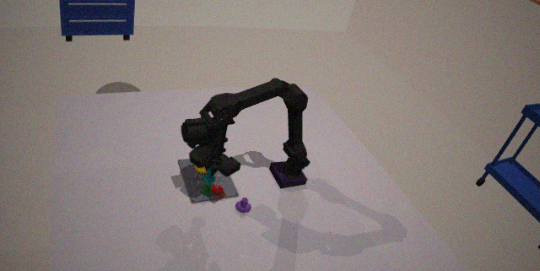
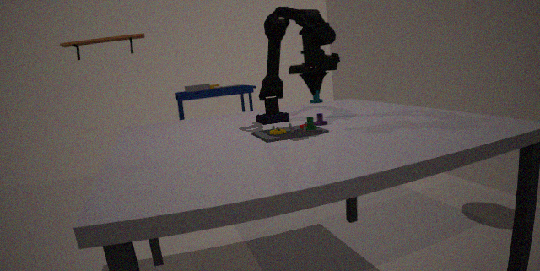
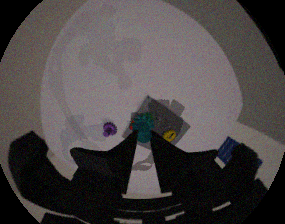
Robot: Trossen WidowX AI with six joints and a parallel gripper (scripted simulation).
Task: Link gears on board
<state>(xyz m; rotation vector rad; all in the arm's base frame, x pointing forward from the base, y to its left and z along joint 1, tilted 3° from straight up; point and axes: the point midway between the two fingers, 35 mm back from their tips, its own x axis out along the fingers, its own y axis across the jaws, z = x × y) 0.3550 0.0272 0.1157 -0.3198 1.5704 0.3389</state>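
Note:
My gripper (image 2: 316,93) (image 3: 143,132) is shut on the teal gear (image 1: 208,177) (image 2: 316,98) (image 3: 143,123), which hangs well above the board. The grey board (image 1: 195,196) (image 2: 270,140) (image 3: 149,100) lies on the table. The red gear (image 1: 217,189) (image 2: 302,127) is on the board, partly hidden by the teal gear in the wrist view. The green gear (image 1: 206,189) (image 2: 310,123) stands on the board beside the red gear. The yellow gear (image 1: 201,170) (image 2: 277,132) (image 3: 170,135) is towards the board's other end. The purple gear (image 1: 243,206) (image 2: 321,120) (image 3: 109,129) stands on the table, off the board.
The arm's base (image 1: 288,175) (image 2: 272,118) stands on the table beside the board. Thin pegs show between the yellow and green gears in the exterior view. A blue cabinet (image 1: 98,2), a blue cart (image 1: 516,178) and a wall shelf (image 2: 102,40) are beyond the table.

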